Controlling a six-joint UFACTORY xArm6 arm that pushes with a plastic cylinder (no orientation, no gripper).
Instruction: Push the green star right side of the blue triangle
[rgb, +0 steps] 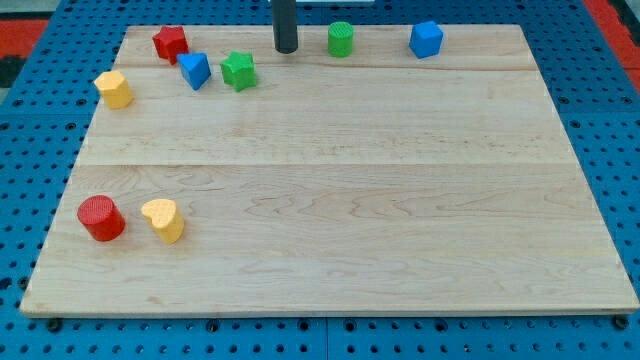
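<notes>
Eight blocks sit on the board, two of each colour. Red: one star (170, 42) at the far left, one cylinder (101, 218) at the near left. Blue: one triangle (195, 70), one cube (426, 39). Green: one star (239, 70), one cylinder (341, 39). Yellow: one heart (163, 220) and one block (114, 89) (shape unclear, perhaps a pentagon).

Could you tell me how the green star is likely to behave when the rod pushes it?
The green star looks squat and rigid, so it should slide on the smooth board rather than tip. Its notched sides may make it spin under an off-centre push. My tip sits to its right, apart from it.
</notes>
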